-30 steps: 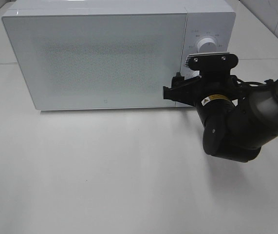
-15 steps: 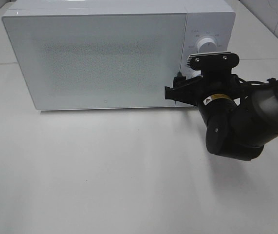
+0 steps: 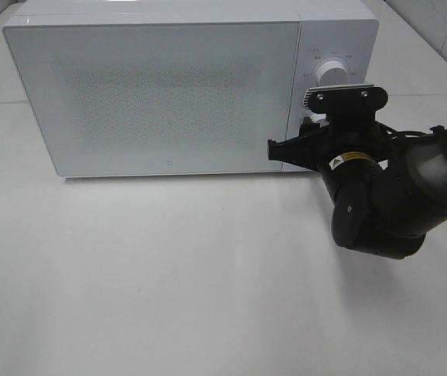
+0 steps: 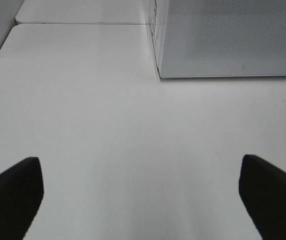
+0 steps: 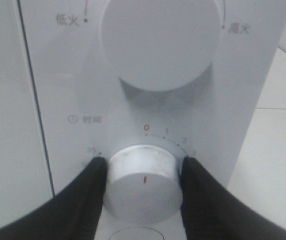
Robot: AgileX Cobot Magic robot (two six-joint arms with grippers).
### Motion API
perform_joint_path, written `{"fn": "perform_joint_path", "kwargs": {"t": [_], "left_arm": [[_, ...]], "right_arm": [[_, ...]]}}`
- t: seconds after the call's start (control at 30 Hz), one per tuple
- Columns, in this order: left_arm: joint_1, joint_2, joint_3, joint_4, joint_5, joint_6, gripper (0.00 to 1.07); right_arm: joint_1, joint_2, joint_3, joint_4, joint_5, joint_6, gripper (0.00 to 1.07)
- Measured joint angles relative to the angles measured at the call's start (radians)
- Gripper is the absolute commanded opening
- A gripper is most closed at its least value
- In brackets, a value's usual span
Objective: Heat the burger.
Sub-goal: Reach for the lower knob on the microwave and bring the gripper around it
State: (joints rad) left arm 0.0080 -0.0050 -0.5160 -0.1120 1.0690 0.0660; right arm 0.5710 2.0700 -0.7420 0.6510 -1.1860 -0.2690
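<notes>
The right tool (image 5: 144, 171) is clasping the lower dial (image 5: 143, 186) of the microwave (image 3: 207, 11); the left tool (image 4: 140, 175) is hanging released; the closed frosted door (image 3: 160, 94) is hiding the interior.

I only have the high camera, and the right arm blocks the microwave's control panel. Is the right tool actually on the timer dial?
Observer: Yes. The right wrist view shows the right tool with its black fingers pressed against both sides of the small white round timer dial.
Operator: What is the dial set to?
Observer: Its red mark points up at the red 0.
Operator: Where is the left tool?
Observer: Open, hovering over the white table.
</notes>
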Motion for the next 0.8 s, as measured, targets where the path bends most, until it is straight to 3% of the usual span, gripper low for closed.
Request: {"fn": "perform_joint_path", "kwargs": {"t": [0.2,0.37,0.8], "left_arm": [[0.000,0.000,0.000,0.000,0.000,0.000,0.98],[0.000,0.000,0.000,0.000,0.000,0.000,0.98],[0.000,0.000,0.000,0.000,0.000,0.000,0.98]], "right_arm": [[-0.002,0.000,0.001,-0.009,0.000,0.012,0.00],[-0.007,0.000,0.007,-0.040,-0.003,0.161,0.00],[-0.022,0.000,0.025,-0.114,-0.014,0.997,0.00]]}}
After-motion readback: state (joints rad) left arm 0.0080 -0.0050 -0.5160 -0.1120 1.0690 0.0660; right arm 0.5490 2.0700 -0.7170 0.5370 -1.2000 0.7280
